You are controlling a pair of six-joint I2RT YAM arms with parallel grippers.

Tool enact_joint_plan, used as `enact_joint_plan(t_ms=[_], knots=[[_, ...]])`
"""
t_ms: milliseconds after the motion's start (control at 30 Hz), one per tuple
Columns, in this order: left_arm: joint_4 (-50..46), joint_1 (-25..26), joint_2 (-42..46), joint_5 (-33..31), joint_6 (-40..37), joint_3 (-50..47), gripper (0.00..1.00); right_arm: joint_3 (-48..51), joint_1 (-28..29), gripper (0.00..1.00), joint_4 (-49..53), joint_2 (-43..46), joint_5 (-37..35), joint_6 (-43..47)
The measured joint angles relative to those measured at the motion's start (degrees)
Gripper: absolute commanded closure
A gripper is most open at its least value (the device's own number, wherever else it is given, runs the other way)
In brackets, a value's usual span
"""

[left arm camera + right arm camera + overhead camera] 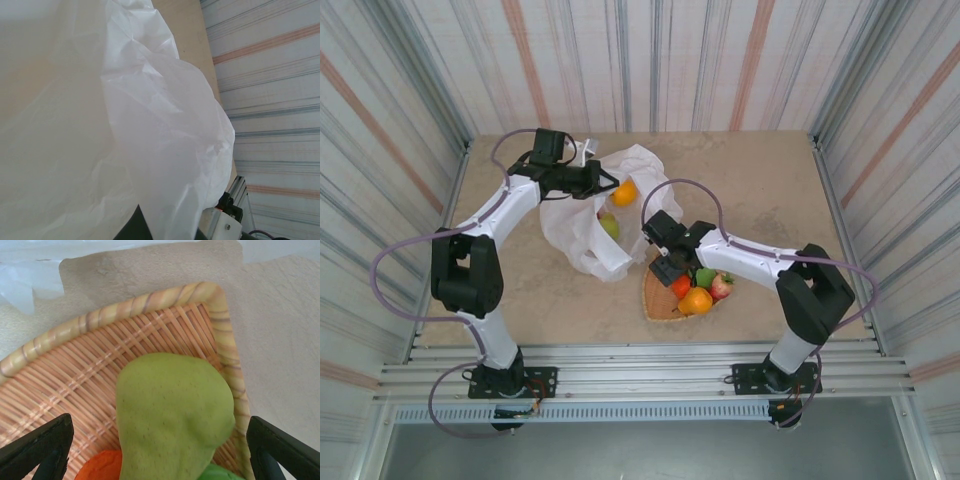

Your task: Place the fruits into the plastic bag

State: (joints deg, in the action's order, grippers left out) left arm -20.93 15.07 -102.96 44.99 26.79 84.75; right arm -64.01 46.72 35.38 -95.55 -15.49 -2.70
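The plastic bag (582, 235) is being met at its upper rim by the left gripper (596, 181), whose jaws are being partly covered by white film, but they are shut. An orange fruit (624, 192) and a green fruit (609, 226) are being shown inside the bag's mouth. Further right, the right gripper (157, 422) is being held wide open, gripping nothing, astride a pear-shaped green fruit (172, 405) in the woven tray (75, 375).

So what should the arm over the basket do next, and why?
Probably close the right gripper on the green pear-shaped fruit. Its jaws stand open on either side of that fruit in the woven tray, and the plastic bag lies right beside the tray.
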Motion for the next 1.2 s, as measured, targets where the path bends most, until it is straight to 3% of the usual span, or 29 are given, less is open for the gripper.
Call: enact_joint_plan(t_ms=[233,600,867,1200], knots=[[0.0,0.0,0.0,0.0,0.0,0.0,1.0,0.02,-0.26,0.19,-2.16,-1.84,-0.42,0.76],[0.0,0.04,0.0,0.0,0.0,0.0,1.0,0.04,-0.26,0.22,-3.8,-3.56,-1.53,0.85],[0.0,0.04,-0.02,0.0,0.0,0.0,1.0,0.04,-0.26,0.37,-4.0,-3.65,-1.36,1.88],[0.0,0.04,-0.02,0.0,0.0,0.0,1.0,0.92,-0.24,0.43,-6.67,0.33,2.16,1.97]])
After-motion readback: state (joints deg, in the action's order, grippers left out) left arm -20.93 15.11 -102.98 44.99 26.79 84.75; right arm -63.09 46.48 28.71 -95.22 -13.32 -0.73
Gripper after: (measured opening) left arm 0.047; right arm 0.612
